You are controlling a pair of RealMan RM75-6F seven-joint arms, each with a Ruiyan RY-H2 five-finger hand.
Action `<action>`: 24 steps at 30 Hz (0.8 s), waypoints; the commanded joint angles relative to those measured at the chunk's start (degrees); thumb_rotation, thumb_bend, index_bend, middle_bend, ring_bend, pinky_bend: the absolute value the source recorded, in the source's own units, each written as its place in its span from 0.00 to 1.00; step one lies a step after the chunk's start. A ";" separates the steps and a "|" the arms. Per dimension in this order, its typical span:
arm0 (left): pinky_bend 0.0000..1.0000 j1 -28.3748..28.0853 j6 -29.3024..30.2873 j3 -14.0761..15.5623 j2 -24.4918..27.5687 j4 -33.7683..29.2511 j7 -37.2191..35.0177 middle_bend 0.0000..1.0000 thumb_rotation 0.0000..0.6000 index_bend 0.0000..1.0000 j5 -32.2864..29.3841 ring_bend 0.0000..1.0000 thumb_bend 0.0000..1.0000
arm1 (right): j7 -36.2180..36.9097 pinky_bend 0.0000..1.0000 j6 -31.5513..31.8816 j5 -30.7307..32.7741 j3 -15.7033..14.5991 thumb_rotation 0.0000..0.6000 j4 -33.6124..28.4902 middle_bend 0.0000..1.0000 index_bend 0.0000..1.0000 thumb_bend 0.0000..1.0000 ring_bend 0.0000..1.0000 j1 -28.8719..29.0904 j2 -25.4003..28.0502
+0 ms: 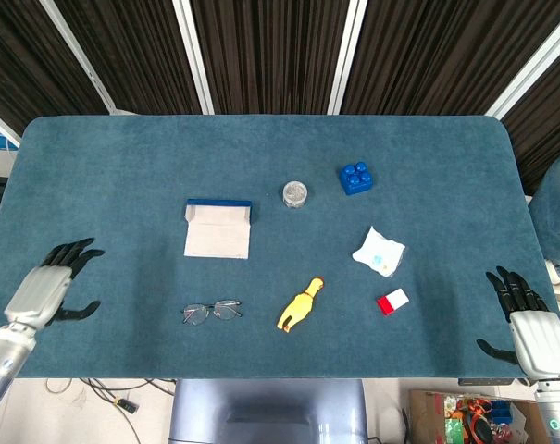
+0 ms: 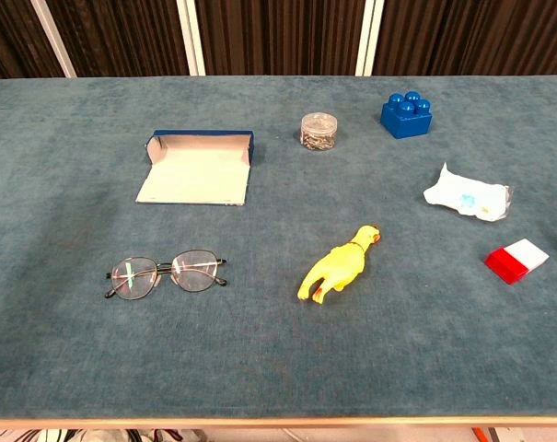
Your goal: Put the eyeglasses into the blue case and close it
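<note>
The thin-framed eyeglasses (image 1: 211,312) (image 2: 166,274) lie flat near the table's front left. Behind them the blue case (image 1: 217,229) (image 2: 198,167) lies open, its pale lining facing up. My left hand (image 1: 48,287) hovers over the table's left side, fingers spread and empty, well to the left of the glasses. At the front right corner my right hand (image 1: 524,319) is open with nothing in it. Neither hand shows in the chest view.
A yellow rubber chicken (image 1: 300,303) (image 2: 339,264) lies right of the glasses. A small clear jar (image 1: 295,193), a blue toy block (image 1: 355,178), a white packet (image 1: 379,251) and a red-and-white block (image 1: 392,302) sit further right on the blue cloth table (image 1: 122,166).
</note>
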 commanded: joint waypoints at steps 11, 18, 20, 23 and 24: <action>0.00 -17.89 -5.70 -4.57 -7.37 -6.54 22.04 0.04 1.00 0.32 -34.60 0.00 0.24 | -0.21 0.21 -0.47 0.60 0.09 1.00 -0.38 0.00 0.00 0.06 0.04 0.07 -0.03; 0.00 -23.10 -2.12 -3.10 -14.32 -6.20 27.72 0.05 1.00 0.36 -41.63 0.00 0.24 | -0.03 0.21 -0.52 0.76 0.17 1.00 -0.40 0.00 0.00 0.06 0.04 0.08 0.01; 0.00 -24.25 -1.42 -2.89 -16.58 -5.94 28.58 0.05 1.00 0.36 -43.19 0.00 0.25 | 0.13 0.21 -0.60 0.91 0.23 1.00 -0.42 0.00 0.00 0.06 0.04 0.10 0.02; 0.00 -25.75 -0.24 -2.73 -19.45 -5.14 29.62 0.05 1.00 0.38 -45.31 0.00 0.25 | 0.28 0.21 -0.65 0.99 0.30 1.00 -0.35 0.00 0.00 0.06 0.04 0.14 0.06; 0.00 -26.15 0.07 -2.58 -20.11 -5.06 30.00 0.05 1.00 0.38 -45.80 0.00 0.25 | 0.34 0.21 -0.65 1.02 0.32 1.00 -0.36 0.00 0.00 0.06 0.04 0.14 0.06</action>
